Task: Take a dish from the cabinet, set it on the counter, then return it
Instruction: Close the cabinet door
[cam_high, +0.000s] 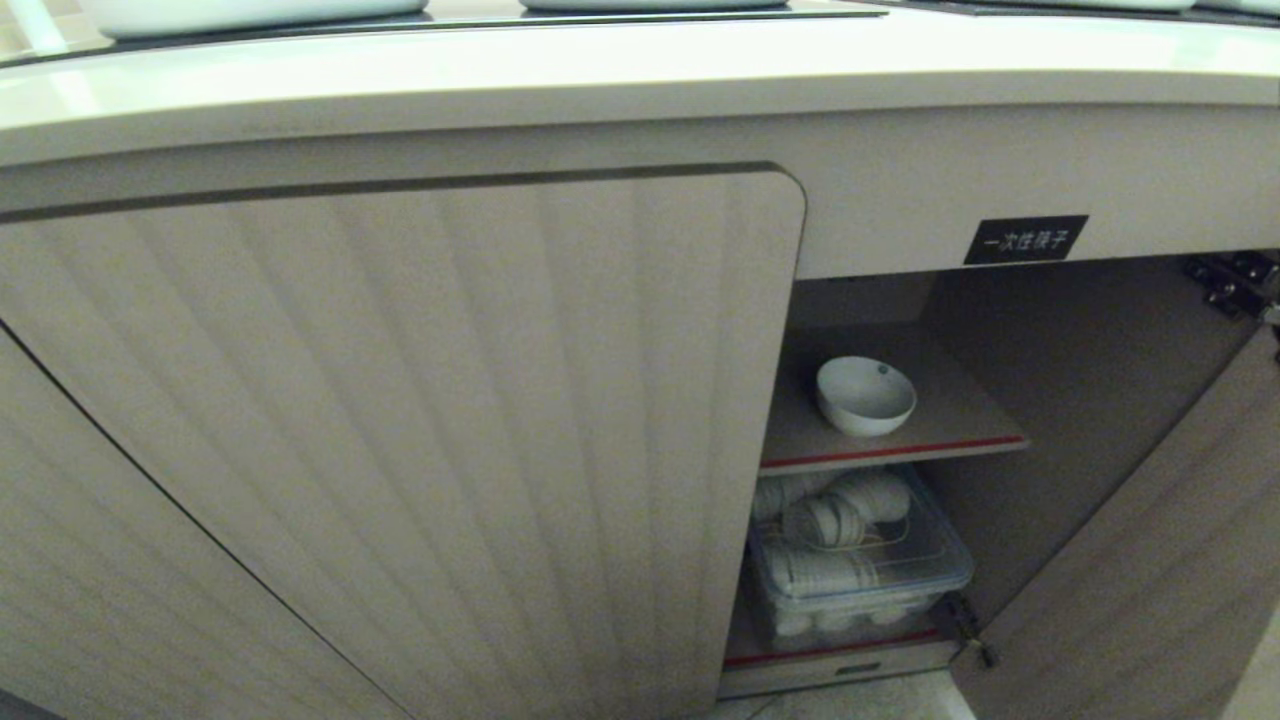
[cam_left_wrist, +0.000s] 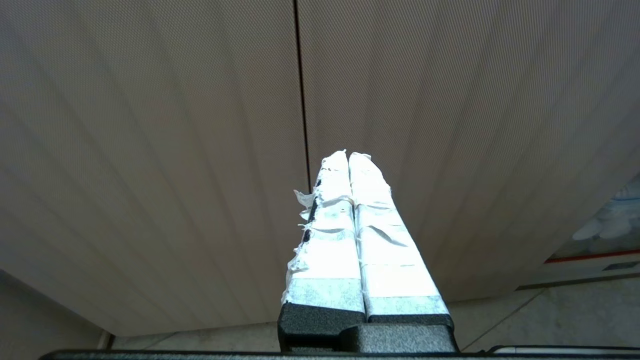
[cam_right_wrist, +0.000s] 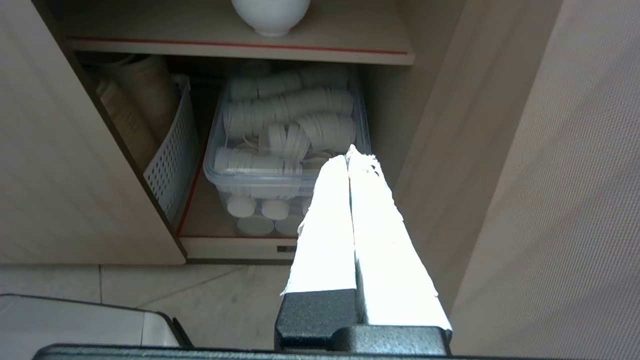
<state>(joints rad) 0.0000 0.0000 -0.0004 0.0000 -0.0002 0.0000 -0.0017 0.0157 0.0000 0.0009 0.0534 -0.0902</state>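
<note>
The bowl (cam_high: 865, 395) sits on the open cabinet's (cam_high: 400, 420) upper shelf (cam_high: 950, 425); both the right end effector (cam_right_wrist: 349, 156) and the left end effector (cam_left_wrist: 347, 156) are pressed together, empty. A clumsy reach could clip the shelf edge or knock the glossy bowl off.

The desk (cam_high: 640, 70) is seen along the far top, with white vessels (cam_high: 240, 12) set on its black glass panel (cam_high: 450, 18). Inside the open cabinet (cam_high: 400, 430), on the right, a white bowl (cam_high: 865, 395) is carried upright by the upper red-edged shelf (cam_high: 960, 425). On the lower shelf (cam_high: 830, 650), a clear plastic bin (cam_high: 860, 570) of stacked white cups is held, with a white perforated basket (cam_right_wrist: 172, 155) just to its left.
</note>
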